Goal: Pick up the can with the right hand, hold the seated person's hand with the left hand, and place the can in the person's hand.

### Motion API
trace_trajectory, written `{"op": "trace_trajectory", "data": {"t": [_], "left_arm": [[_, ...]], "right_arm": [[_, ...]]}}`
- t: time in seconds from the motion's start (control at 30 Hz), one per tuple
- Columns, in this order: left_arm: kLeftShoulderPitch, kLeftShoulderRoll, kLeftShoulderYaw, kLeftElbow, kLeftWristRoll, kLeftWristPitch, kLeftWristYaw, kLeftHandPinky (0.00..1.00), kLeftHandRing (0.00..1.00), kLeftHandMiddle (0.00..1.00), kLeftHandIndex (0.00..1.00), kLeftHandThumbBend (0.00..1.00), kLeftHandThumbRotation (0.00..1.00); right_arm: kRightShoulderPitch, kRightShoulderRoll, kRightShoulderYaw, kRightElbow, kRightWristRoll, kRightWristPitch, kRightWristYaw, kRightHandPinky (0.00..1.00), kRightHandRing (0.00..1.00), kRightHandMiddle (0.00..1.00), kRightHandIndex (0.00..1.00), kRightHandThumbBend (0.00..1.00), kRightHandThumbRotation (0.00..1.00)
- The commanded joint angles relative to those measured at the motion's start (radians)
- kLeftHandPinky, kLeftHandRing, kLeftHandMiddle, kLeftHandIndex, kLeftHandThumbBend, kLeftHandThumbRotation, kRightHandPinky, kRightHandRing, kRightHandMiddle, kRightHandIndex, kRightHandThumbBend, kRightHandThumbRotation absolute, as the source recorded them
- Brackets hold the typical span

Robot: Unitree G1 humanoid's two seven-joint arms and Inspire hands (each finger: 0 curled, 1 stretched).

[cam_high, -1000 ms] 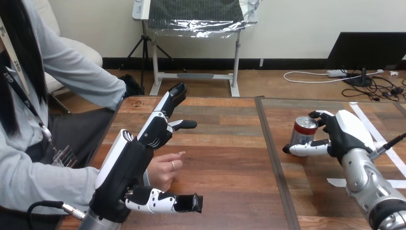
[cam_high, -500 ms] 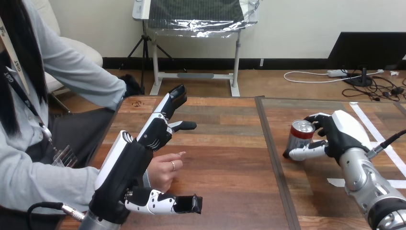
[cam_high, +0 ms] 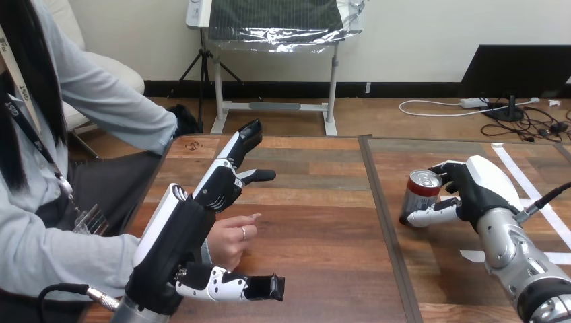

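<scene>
A red and silver can (cam_high: 420,194) stands slightly tilted on the right half of the wooden table (cam_high: 316,222). My right hand (cam_high: 479,185) is shut on it, with fingers curled behind the can and the thumb across its lower front. My left hand (cam_high: 176,239) is open at the table's left; its fingers point straight up the table and its thumb sticks out low to the right. The person's hand (cam_high: 232,237) rests loosely curled on the table below my raised left hand. No finger of mine curls round it.
A dark seam (cam_high: 385,229) divides the table into two halves. White tape strips (cam_high: 535,198) lie on the right half near my right arm. The person sits at the table's left edge, with a sleeve (cam_high: 54,259) beside my left forearm.
The can has shifted a little to the left and tipped, with my right hand's fingers and thumb drawn closer round it. My left hand and the person's hand have stayed put.
</scene>
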Motion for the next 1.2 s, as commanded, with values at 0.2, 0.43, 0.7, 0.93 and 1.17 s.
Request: {"op": "trace_trajectory", "data": {"t": [0.2,0.43,0.7,0.93,1.17], "left_arm": [[-0.032,0.011,0.000,-0.038,-0.003,-0.009,0.001,0.81,0.98,1.00,0.98,1.00,0.46],[-0.034,0.013,0.002,-0.037,0.000,-0.013,0.002,0.81,0.98,1.00,0.98,1.00,0.46],[-0.034,0.015,0.001,-0.039,-0.004,-0.005,0.001,0.80,0.98,1.00,0.97,1.00,0.45],[-0.032,0.016,0.002,-0.039,-0.005,-0.002,0.000,0.80,0.98,1.00,0.97,1.00,0.45],[-0.032,0.015,0.002,-0.037,-0.005,0.002,0.002,0.79,0.98,1.00,0.97,1.00,0.45]], "right_arm": [[-0.052,-0.008,-0.001,-0.010,0.003,-0.024,-0.042,0.78,0.71,0.69,0.70,0.88,0.09],[-0.048,-0.007,-0.011,-0.010,0.015,-0.035,-0.047,0.69,0.69,0.69,0.69,0.89,0.04],[-0.046,-0.006,-0.014,-0.011,0.021,-0.042,-0.051,0.63,0.65,0.67,0.67,0.88,0.01],[-0.046,-0.005,-0.016,-0.012,0.025,-0.046,-0.051,0.63,0.64,0.66,0.66,0.87,0.00],[-0.045,-0.001,-0.022,-0.017,0.034,-0.052,-0.051,0.61,0.61,0.63,0.64,0.86,0.00]]}}
